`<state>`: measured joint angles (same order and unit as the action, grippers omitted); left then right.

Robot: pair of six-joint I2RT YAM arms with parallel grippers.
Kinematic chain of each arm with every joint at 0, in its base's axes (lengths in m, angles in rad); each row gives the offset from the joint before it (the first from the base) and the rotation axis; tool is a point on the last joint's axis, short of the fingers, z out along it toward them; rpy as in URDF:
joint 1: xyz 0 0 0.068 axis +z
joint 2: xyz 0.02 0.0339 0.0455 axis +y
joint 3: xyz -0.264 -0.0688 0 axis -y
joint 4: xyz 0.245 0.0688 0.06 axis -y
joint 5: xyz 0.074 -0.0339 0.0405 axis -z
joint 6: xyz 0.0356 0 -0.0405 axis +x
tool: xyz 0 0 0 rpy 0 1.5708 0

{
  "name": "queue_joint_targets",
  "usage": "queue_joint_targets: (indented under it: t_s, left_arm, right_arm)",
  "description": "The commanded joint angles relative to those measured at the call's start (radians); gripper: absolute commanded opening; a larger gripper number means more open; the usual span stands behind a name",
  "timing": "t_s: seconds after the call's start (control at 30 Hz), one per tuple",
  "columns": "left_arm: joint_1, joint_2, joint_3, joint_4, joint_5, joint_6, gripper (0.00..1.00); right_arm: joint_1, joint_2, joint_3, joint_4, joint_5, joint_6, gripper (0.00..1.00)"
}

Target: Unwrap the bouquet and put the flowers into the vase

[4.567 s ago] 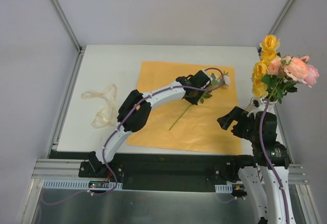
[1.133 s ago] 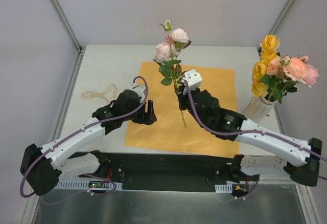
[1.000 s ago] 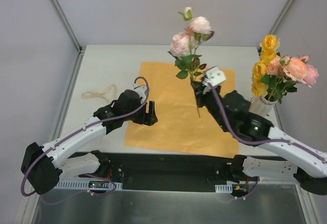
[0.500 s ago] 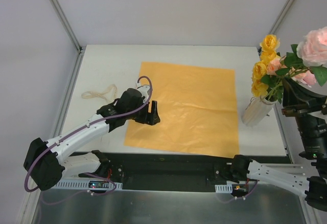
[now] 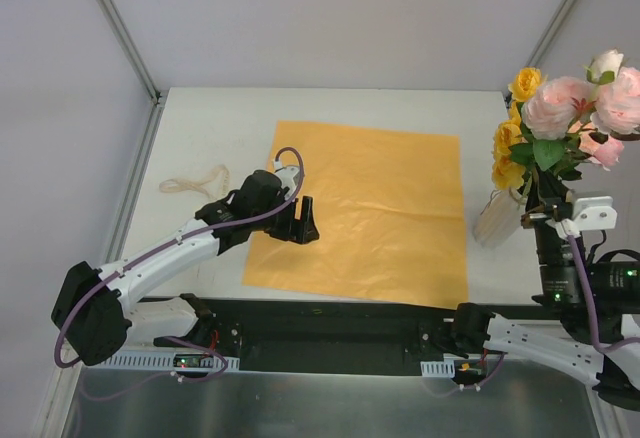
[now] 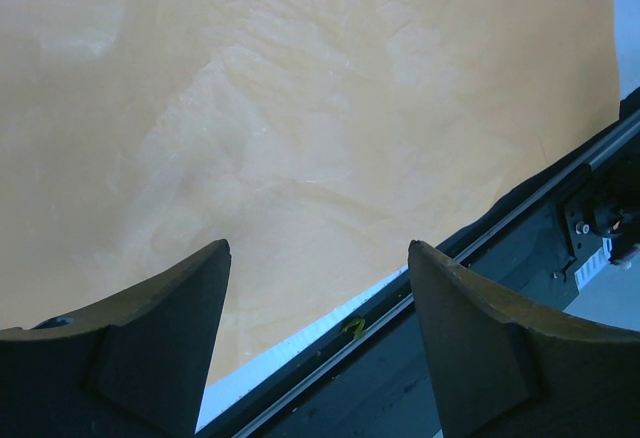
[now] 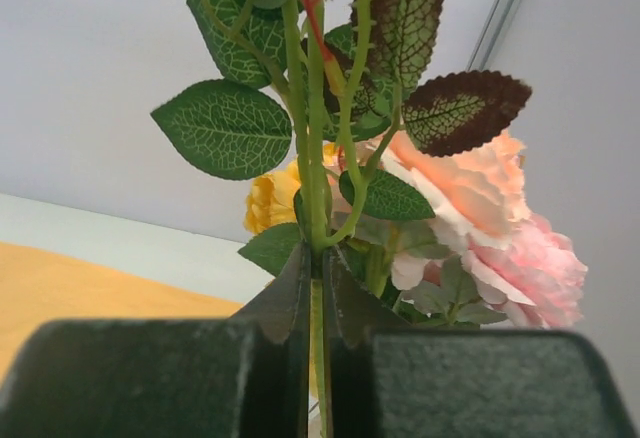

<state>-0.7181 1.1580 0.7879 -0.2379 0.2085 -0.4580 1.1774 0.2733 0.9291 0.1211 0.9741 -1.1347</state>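
Note:
The bouquet is unwrapped: its orange paper sheet (image 5: pixel 360 208) lies flat on the table. The white vase (image 5: pixel 497 220) stands right of the sheet with yellow roses (image 5: pixel 510 140) in it. My right gripper (image 5: pixel 545 208) is beside the vase, shut on the green stem (image 7: pixel 318 208) of a pink rose sprig (image 5: pixel 555 106) held upright, level with the vase's blooms. In the right wrist view a yellow rose (image 7: pixel 270 198) and a pink rose (image 7: pixel 480 208) show behind the stem. My left gripper (image 5: pixel 305 226) hovers open over the sheet's near left corner (image 6: pixel 300 108), nothing between its fingers (image 6: pixel 415 268).
The cream ribbon (image 5: pixel 195 180) lies loose on the table left of the sheet. The black rail (image 6: pixel 480 298) runs along the table's near edge. Frame posts stand at the back corners, the right one (image 5: pixel 560 18) close above the flowers.
My right arm swung the pink sprig from above the sheet out to the right, then back in beside the vase. My left gripper crept slightly right, still open.

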Motion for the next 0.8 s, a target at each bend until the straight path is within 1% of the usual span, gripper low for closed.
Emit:
queue_joint_targets:
  t_s: [0.0,0.03,0.13,0.23,0.27,0.3,0.33,0.37,0.4,0.43,0.47,0.53,0.67,0.77]
  left_arm:
    - [0.009,0.000,0.036,0.048,0.038,-0.008,0.71]
    - [0.009,0.002,0.034,0.051,0.042,-0.008,0.72]
    - [0.011,0.008,0.036,0.055,0.054,-0.016,0.72]
    - [0.009,0.009,0.036,0.061,0.065,-0.022,0.72]
    - [0.009,0.012,0.037,0.061,0.066,-0.022,0.72]
    - [0.011,0.015,0.039,0.064,0.074,-0.022,0.73]
    - [0.011,0.016,0.042,0.065,0.084,-0.022,0.74]
    - [0.009,0.020,0.043,0.065,0.094,-0.025,0.75]
    - [0.011,0.020,0.045,0.063,0.098,-0.025,0.75]
    - [0.009,0.019,0.047,0.064,0.103,-0.025,0.76]
    - [0.009,0.014,0.045,0.065,0.104,-0.027,0.77]
    - [0.009,0.002,0.039,0.063,0.106,-0.027,0.77]
    - [0.009,0.006,0.037,0.063,0.106,-0.025,0.78]
    - [0.009,0.037,0.056,0.066,0.117,-0.024,0.78]
  right_arm:
    - [0.004,0.032,-0.053,0.268,0.049,-0.079,0.00]
    - [0.004,0.043,-0.062,0.308,0.046,-0.065,0.00]
    - [-0.002,0.113,-0.062,0.315,0.032,-0.034,0.00]
    - [-0.068,0.194,-0.056,0.316,0.003,0.025,0.00]
    - [-0.141,0.231,-0.056,0.316,-0.014,0.086,0.00]
    - [-0.185,0.253,-0.055,0.315,-0.023,0.125,0.01]
    - [-0.288,0.289,-0.043,0.283,-0.032,0.172,0.00]
    - [-0.341,0.306,-0.021,0.219,-0.085,0.326,0.00]
    - [-0.384,0.319,0.002,0.060,-0.133,0.404,0.00]
    - [-0.454,0.325,0.037,0.002,-0.184,0.474,0.01]
    - [-0.476,0.320,0.040,-0.032,-0.278,0.539,0.00]
    - [-0.484,0.284,0.031,-0.060,-0.316,0.561,0.00]
    - [-0.486,0.199,0.010,-0.116,-0.290,0.570,0.00]
    - [-0.486,0.113,0.001,-0.173,-0.276,0.537,0.00]
